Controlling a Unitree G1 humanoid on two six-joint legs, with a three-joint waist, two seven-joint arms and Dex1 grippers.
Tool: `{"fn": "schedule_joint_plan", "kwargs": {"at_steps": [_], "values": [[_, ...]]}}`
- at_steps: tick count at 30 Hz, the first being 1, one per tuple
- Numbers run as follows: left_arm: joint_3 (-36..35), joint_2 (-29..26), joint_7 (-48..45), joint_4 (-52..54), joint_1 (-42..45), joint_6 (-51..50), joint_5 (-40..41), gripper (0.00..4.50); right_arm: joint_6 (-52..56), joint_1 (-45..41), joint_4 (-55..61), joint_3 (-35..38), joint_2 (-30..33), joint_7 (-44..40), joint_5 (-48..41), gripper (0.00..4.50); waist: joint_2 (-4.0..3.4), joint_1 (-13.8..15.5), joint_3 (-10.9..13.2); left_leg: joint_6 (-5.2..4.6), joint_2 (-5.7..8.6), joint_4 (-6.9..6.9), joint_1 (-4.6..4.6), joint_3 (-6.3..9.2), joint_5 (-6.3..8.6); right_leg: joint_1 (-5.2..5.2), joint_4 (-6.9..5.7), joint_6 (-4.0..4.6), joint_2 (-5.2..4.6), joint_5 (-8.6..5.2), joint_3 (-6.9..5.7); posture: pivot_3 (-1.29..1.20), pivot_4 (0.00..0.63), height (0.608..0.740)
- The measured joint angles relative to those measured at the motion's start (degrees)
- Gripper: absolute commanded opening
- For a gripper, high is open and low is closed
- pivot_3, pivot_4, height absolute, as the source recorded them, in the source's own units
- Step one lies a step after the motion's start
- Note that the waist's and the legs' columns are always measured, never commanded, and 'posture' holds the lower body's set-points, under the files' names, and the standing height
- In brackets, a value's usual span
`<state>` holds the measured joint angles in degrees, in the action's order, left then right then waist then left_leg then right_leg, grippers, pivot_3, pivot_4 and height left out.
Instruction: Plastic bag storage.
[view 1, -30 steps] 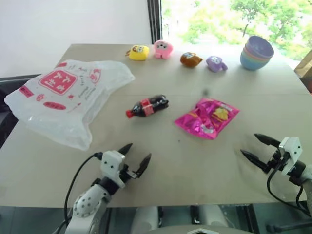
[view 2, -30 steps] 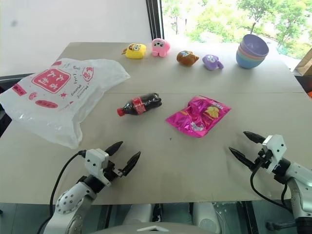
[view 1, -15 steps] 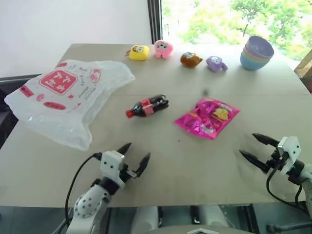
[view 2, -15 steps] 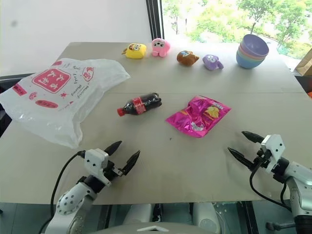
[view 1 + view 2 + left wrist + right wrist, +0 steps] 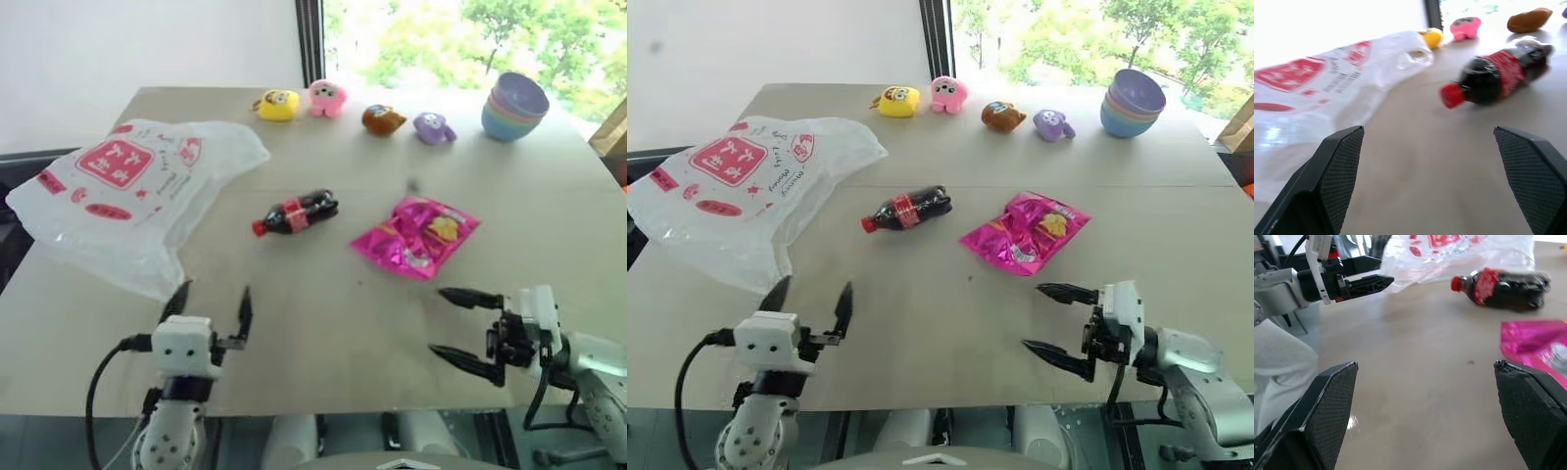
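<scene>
Bright daylight thru window (image 5: 460,39), glare there; wrist views blurry.

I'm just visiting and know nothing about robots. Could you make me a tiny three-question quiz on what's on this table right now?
1. True or false: the plastic bag is held by a gripper.
2. Which lies nearest the cola bottle? A) stacked bowls B) magenta snack packet C) yellow toy
3. Fill in: the left gripper and right gripper both have their fingers ____.

Key: 1 false, it lies untouched on the table. 2 B. 3 open.
</scene>
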<state>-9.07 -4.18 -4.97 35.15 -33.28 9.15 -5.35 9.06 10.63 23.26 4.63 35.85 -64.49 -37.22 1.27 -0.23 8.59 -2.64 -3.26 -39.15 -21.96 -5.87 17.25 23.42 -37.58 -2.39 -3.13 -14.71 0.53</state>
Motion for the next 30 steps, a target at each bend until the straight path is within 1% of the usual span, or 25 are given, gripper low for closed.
{"fn": "schedule_joint_plan", "kwargs": {"at_steps": [3,7,9,10,12,14,17,20,25,27,30], "values": [[-2.17,1.97,3.38,1.29,0.69,-1.22,-1.67,4.41,1.25,-1.04,0.94,-0.89,-0.06,-0.15,-0.97,4.50,0.05,0.04,0.03,-0.03,0.00,0.00,0.00,0.00,0.01,0.01,0.00,0.00,0.04,0.00,-0.01,0.00,0.150,0.740],[-6.19,1.14,5.11,1.11,3.93,-2.92,-1.88,4.41,2.15,-2.54,0.97,-2.09,-0.09,-0.28,-1.17,4.50,0.05,0.01,0.04,-0.03,-0.01,-0.01,0.00,0.03,0.01,0.01,-0.03,0.00,0.08,0.00,-0.04,0.00,0.150,0.740],[-8.63,-0.39,5.45,-0.71,6.25,-3.64,-1.80,4.41,2.16,-3.91,0.84,-2.52,-0.19,-0.46,-1.19,4.50,0.06,-0.01,0.03,-0.03,0.00,-0.01,0.02,0.02,0.01,0.01,-0.04,0.00,0.09,0.00,-0.04,0.00,0.150,0.740],[-11.40,-2.48,6.07,-3.34,8.12,-4.10,-1.77,4.41,2.16,-5.38,0.59,-2.80,-0.43,-0.66,-1.19,4.50,0.06,-0.03,0.04,-0.03,0.00,-0.03,0.02,0.03,0.01,0.01,-0.08,0.00,0.12,0.01,-0.06,0.00,0.150,0.740],[-14.80,-3.70,6.87,-5.48,9.98,-4.74,-1.22,4.41,2.16,-6.26,0.36,-2.80,-0.53,-0.65,-1.19,4.50,0.06,-0.07,0.03,-0.03,-0.01,-0.04,0.01,0.03,0.01,0.01,-0.07,-0.01,0.11,0.01,-0.06,0.00,0.150,0.740],[-16.36,-5.25,6.68,-7.39,10.44,-4.76,-0.98,4.41,2.16,-6.49,0.22,-2.80,-0.83,-0.54,-1.19,4.50,0.08,-0.11,0.04,-0.03,-0.01,-0.04,-0.01,0.02,0.01,0.00,-0.08,-0.13,0.07,0.08,-0.06,0.00,0.150,0.740],[-16.44,-6.78,5.13,-10.04,10.57,-4.32,0.29,4.41,2.16,-6.52,0.20,-2.84,-1.57,-0.07,-1.19,4.50,0.08,-0.09,0.04,-0.04,0.00,-0.04,-0.02,0.00,0.02,0.01,-0.05,-0.16,0.02,0.10,-0.08,0.00,0.150,0.740],[-16.15,-6.90,4.15,-11.79,11.24,-4.21,1.11,4.41,2.15,-6.52,0.20,-2.85,-2.47,0.56,-1.15,4.50,0.09,-0.11,0.04,-0.04,0.00,-0.03,-0.01,0.01,0.02,0.00,-0.07,-0.16,0.02,0.10,-0.09,0.00,0.150,0.740],[-14.98,-8.18,3.57,-12.32,14.00,-4.19,0.85,4.41,2.04,-6.46,0.22,-3.34,-3.79,2.17,-0.90,4.50,0.08,-0.13,0.03,-0.03,-0.01,-0.04,0.01,0.04,0.02,0.00,-0.14,-0.15,0.02,0.10,-0.12,0.00,0.150,0.740],[-13.31,-9.76,2.71,-12.34,14.09,-3.57,-0.75,4.41,1.97,-6.23,0.43,-3.49,-4.18,2.75,-0.67,4.50,0.08,-0.19,0.03,-0.03,-0.01,-0.04,0.00,0.02,0.02,0.00,-0.14,-0.16,0.02,0.10,-0.12,0.00,0.150,0.740],[-10.97,-10.38,2.05,-12.34,13.41,-1.90,-3.05,4.41,1.86,-5.59,0.48,-3.71,-4.38,3.20,-0.29,4.50,0.08,-0.20,0.03,-0.03,-0.01,-0.04,0.00,0.00,0.02,0.00,-0.12,-0.17,0.00,0.11,-0.10,0.00,0.150,0.740]]}}
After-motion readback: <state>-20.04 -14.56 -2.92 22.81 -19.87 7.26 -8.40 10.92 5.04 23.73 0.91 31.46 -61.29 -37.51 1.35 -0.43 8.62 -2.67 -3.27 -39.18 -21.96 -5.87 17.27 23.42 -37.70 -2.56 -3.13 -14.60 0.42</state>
